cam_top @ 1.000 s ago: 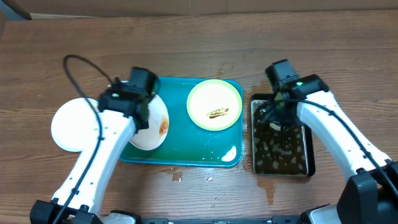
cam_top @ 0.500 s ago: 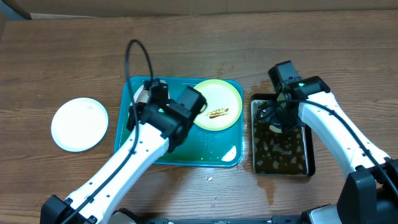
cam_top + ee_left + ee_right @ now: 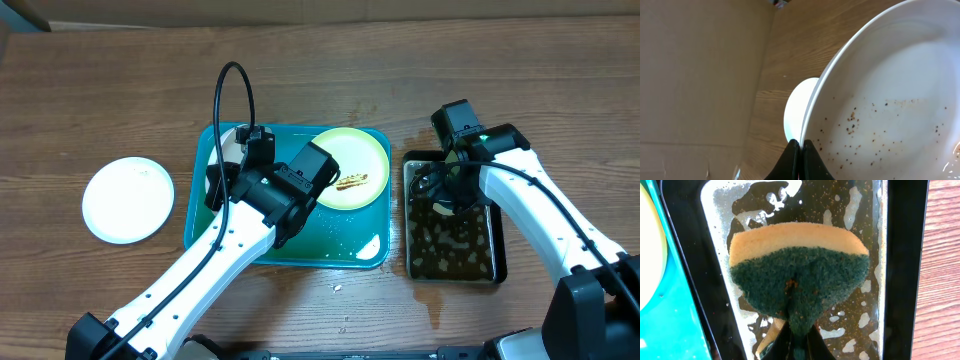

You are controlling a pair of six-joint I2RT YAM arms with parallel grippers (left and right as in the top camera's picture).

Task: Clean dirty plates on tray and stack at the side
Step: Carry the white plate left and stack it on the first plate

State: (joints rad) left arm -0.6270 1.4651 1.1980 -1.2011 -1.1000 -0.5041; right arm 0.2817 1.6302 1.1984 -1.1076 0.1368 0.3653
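Observation:
My left gripper is shut on the rim of a white plate speckled with brown crumbs, held tilted over the left part of the teal tray. From overhead the arm hides most of this plate. A pale green plate with a brown smear lies in the tray's right half. A clean white plate rests on the table left of the tray. My right gripper is shut on a green and yellow sponge.
A black pan of dark brown liquid stands right of the tray, with the sponge held over it. Water drops lie on the wood in front of the tray. A black cable loops above the left arm.
The left arm has risen and turned over the tray's left part, carrying the white plate. The white plate on the table is now uncovered. The right arm has not moved.

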